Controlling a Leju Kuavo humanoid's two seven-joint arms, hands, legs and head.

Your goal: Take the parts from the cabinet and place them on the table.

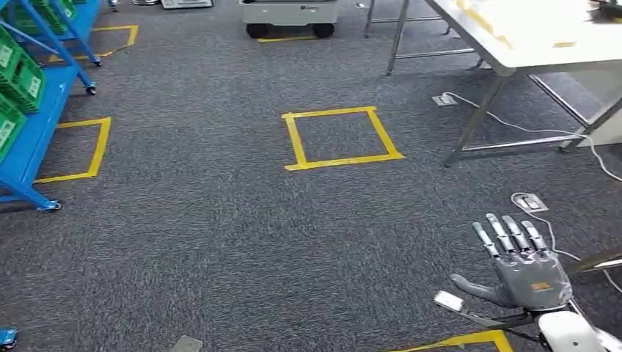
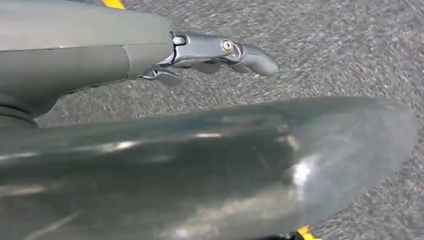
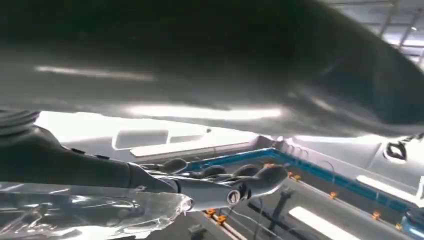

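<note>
Head view: right robot hand [image 1: 524, 268] with fingers spread flat, a clear plastic film over it, holding nothing. Right wrist view shows that crinkled film [image 3: 85, 212] against the palm. Left robot hand [image 2: 210, 55] curled, holding nothing, over carpet. White tabletop [image 1: 543, 40] well ahead of the right robot hand; blue cabinet [image 1: 33, 117] far to its left.

Cabinet [image 1: 29, 110] far left, table [image 1: 535, 37] top right, tape square [image 1: 341, 137] btwn, center floor

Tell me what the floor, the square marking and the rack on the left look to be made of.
Floor: grey carpet, by its speckled, fibrous weave. Square marking: glossy yellow adhesive tape, likely vinyl. Rack: blue painted metal, probably steel, on castors, holding green plastic-looking bins.
</note>
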